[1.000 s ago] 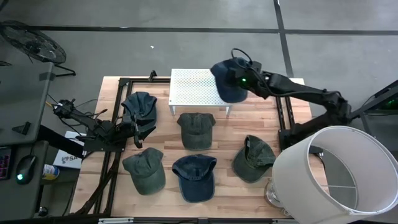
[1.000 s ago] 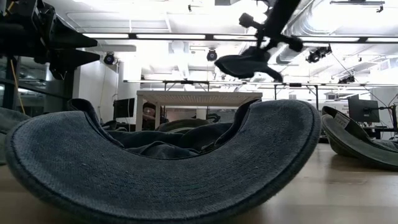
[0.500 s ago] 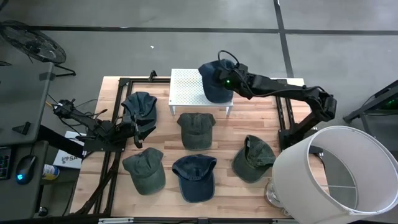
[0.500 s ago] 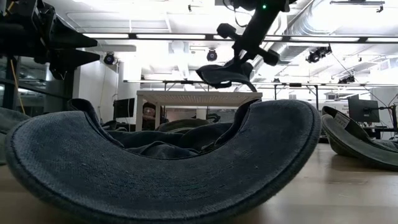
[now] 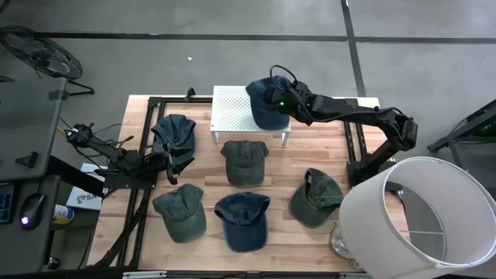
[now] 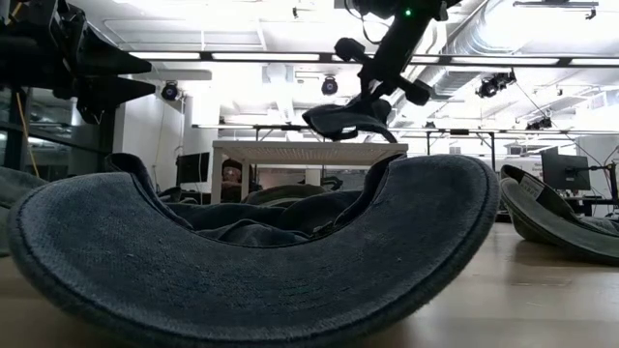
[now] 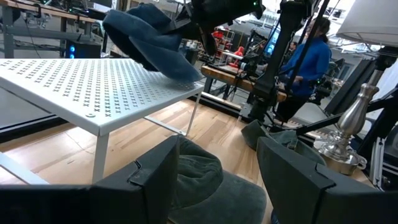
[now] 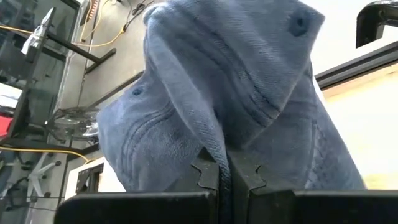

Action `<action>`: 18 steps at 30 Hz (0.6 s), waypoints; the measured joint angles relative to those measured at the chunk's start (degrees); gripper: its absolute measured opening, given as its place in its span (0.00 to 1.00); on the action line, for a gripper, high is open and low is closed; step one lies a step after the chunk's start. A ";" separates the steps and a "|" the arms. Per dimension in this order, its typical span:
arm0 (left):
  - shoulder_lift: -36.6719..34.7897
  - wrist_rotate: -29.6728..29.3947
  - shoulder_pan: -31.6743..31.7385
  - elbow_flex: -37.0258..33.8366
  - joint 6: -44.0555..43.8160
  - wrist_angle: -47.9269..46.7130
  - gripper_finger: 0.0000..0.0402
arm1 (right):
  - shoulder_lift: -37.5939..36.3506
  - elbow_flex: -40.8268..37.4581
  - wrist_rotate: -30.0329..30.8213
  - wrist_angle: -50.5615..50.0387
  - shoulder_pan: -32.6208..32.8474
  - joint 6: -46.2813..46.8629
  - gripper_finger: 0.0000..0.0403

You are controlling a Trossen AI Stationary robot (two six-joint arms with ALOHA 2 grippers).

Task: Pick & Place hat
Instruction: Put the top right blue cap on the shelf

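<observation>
My right gripper [image 8: 222, 177] is shut on a blue denim hat [image 5: 267, 102], which it holds over the right part of the white perforated stand [image 5: 232, 108]. The low view shows the hat [image 6: 343, 121] just above the stand's top [image 6: 290, 147]. In the left wrist view the hat's lower end [image 7: 180, 67] is at the stand's surface; whether they touch I cannot tell. My left gripper [image 7: 217, 180] waits open at the table's left side [image 5: 165, 159], beside a dark hat [image 5: 174, 136]. My right gripper pinches a raised fold of the blue hat's crown [image 8: 214, 140] between its two fingers. The arm reaches in from the table's right side, and the hat hangs below and ahead of the fingers, its brim end down toward the stand and its other end raised.
Several hats lie on the wooden table: a green one [image 5: 244, 159] before the stand, a green one [image 5: 180, 213], a blue one [image 5: 244, 219] and a green one [image 5: 316, 198] near the front. A white lampshade [image 5: 418, 217] stands at the near right corner. A person in blue [image 7: 308, 59] stands beyond the table.
My right gripper has carried the blue hat toward the table's left and downward, from beyond the stand's right edge to a place over the stand's right part. The hat has come from a little above the stand to just over its top. The left arm has kept still.
</observation>
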 joint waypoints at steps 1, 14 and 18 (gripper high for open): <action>0.00 0.00 0.01 0.01 0.01 0.00 0.53 | 0.01 0.00 0.00 0.00 0.02 0.00 0.00; 0.00 0.00 0.01 0.01 0.00 0.01 0.53 | 2.07 0.00 0.37 0.14 0.22 2.65 0.00; 0.00 0.00 -0.01 -0.01 0.00 0.01 0.53 | 2.08 0.00 1.57 0.37 0.21 2.80 0.00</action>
